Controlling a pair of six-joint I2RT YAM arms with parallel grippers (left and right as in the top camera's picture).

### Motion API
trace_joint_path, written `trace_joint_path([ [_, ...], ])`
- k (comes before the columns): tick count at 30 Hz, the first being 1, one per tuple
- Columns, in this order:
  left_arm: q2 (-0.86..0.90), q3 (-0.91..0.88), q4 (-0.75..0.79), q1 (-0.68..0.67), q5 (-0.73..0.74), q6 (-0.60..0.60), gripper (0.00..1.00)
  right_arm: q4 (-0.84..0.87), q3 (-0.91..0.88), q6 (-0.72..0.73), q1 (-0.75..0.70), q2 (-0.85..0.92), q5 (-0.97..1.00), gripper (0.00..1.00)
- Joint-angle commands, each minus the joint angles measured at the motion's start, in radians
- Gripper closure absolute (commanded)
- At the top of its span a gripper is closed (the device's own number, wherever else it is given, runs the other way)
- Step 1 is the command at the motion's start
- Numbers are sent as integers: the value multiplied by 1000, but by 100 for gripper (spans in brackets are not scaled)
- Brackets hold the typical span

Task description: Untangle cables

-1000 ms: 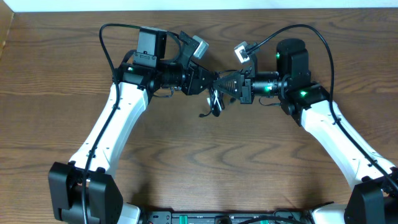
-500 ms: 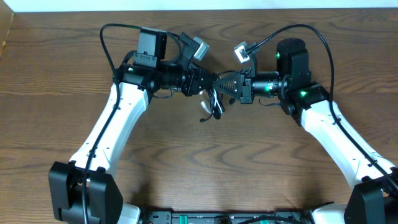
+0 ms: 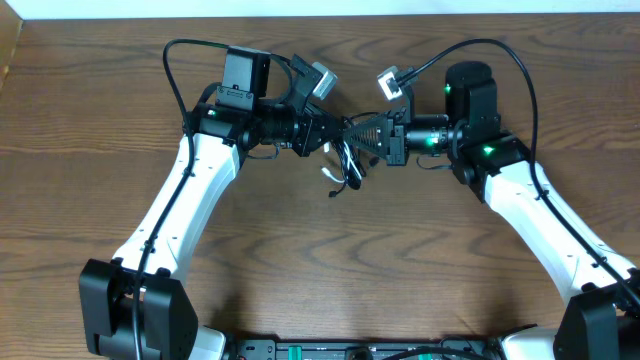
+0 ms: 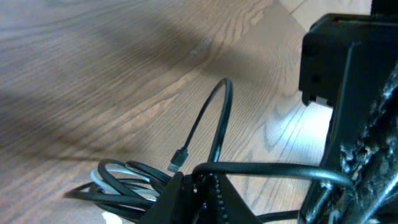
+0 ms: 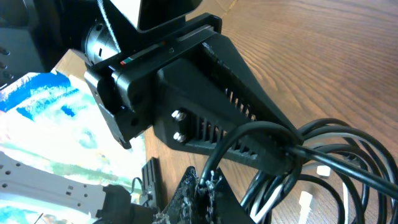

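Cables [image 3: 345, 166] hang in one small dark knot at about 12 o'clock from the middle of the wooden table [image 3: 320, 270], just under the spot where your two grippers meet tip to tip.

Your left gripper [image 3: 338, 138] is clamped down. In the left wrist view its fingers [image 4: 174, 199] stand pressed close, with a black cable [image 4: 267, 168] leaving the tip and running toward 3 o'clock into the other gripper. Your right gripper [image 3: 356, 132] is clenched as well. Its own camera shows the rough fingertips [image 5: 196, 190] pinching a black strand that arches toward 2 o'clock and joins the other strands at the nose of the left gripper.

Your left arm [image 3: 190, 200] rises from its base at 7 o'clock to an elbow near 10 o'clock, then turns its wrist toward 3 o'clock. Your right arm [image 3: 540, 220] mirrors it, from 5 o'clock up to 2 o'clock, with its wrist aimed at 9 o'clock.

In the left wrist view the white cable [image 4: 97, 177] curls among black loops at 8 o'clock, and one plug end [image 4: 176, 163] dangles free just above them.

From overhead the fingertips crowd together, so you cannot tell which strand sits in which jaws. The bundle is cut off at the bottom edge of both wrist views. You cannot tell whether the lowest loops rest on the table.
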Motion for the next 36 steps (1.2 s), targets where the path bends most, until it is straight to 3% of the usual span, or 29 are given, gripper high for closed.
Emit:
trace_joint_path([
  [1,13,-10,-8,2,-20,3,83,8,19,12,-21,-26,-25,99],
  [10,13,-10,-23,2,-20,3,83,8,19,12,-23,-26,-25,99],
  [12,13,-10,-35,2,-20,3,92,7,19,12,-23,-26,-20,99],
  [16,13,-10,-42,2,-20,3,93,-1,19,12,-23,-26,30,99],
  [22,4,-10,-12,8,2,3,93,-94,19,12,-23,-26,240,99],
  [27,-40,-10,30,25,125,2,93,-201,19,12,-23,-26,447,99],
  [36,-105,-10,26,73,44,-24,93,-283,19,17,-24,-26,760,99],
])
